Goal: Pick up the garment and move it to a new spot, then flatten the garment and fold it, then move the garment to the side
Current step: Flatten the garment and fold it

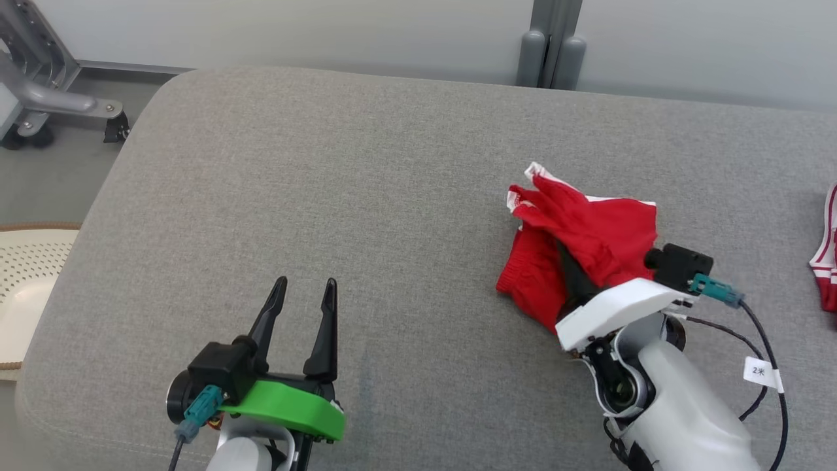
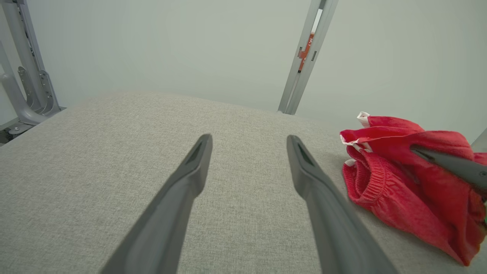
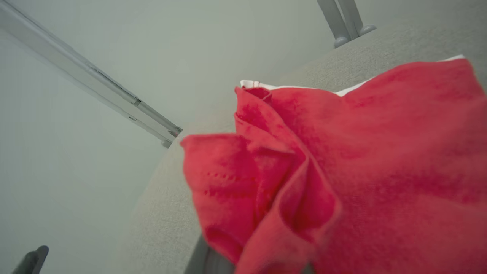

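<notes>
The garment (image 1: pixel 588 229) is a crumpled red piece with white trim, bunched on the right half of the grey cushioned surface (image 1: pixel 327 196). My right gripper (image 1: pixel 567 261) is shut on the garment, its dark fingers buried in the folds. The red cloth (image 3: pixel 361 152) bulges close in the right wrist view. In the left wrist view the garment (image 2: pixel 399 190) lies at the right, with a dark finger (image 2: pixel 449 165) of the right gripper pressed into it. My left gripper (image 1: pixel 305 282) stands open and holds nothing over the bare cushion at the lower left, well apart from the garment; its fingers frame bare grey fabric (image 2: pixel 249 139).
A second red and white striped cloth (image 1: pixel 827 261) lies at the right edge. Off the cushion's left edge sits a cream perforated object (image 1: pixel 26 275), with a grey wheeled metal frame (image 1: pixel 39 98) behind it. Grey posts (image 1: pixel 552 52) stand at the back.
</notes>
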